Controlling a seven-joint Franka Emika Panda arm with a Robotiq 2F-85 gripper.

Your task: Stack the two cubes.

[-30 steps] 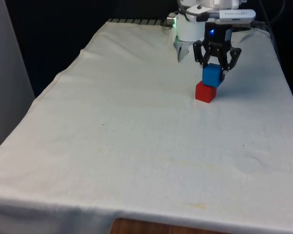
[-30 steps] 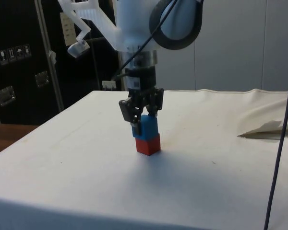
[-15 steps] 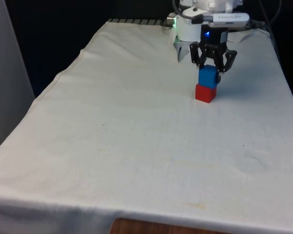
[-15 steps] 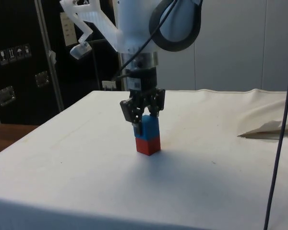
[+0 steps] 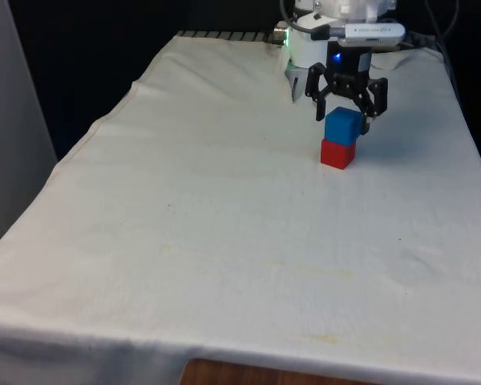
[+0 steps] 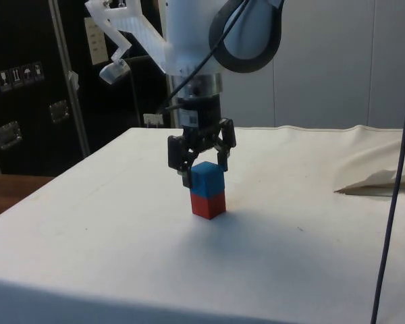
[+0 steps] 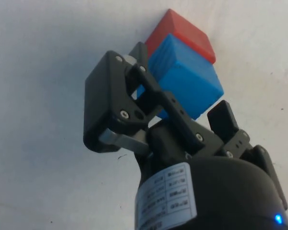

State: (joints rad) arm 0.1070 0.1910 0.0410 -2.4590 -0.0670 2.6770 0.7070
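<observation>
The blue cube is seen resting squarely on top of the red cube, and the pair stands on the white-clothed tabletop towards its far end, on the front view's right. In the side view the blue cube's edges are lined up closely with those of the red cube beneath it, so the stack is judged to be stable and the stacking itself to be done.

The hand is held directly over the stack with its fingers spread wide apart, one on each side of the blue cube, and nothing is gripped. In the side view a gap can be made out between each finger and the cube's faces, and in the wrist view the fingers are likewise seen clear of the blue cube, with the red cube partly hidden below it. The fingertips are placed at about the level of the blue cube's upper half, which suits a release: the cube is set down first and only then let go, so that it is not dropped or tipped.

What is judged to remain is a straight lift away. Care is called for there, since a sideways drift could let a finger catch the blue cube and push it off the red one.
</observation>
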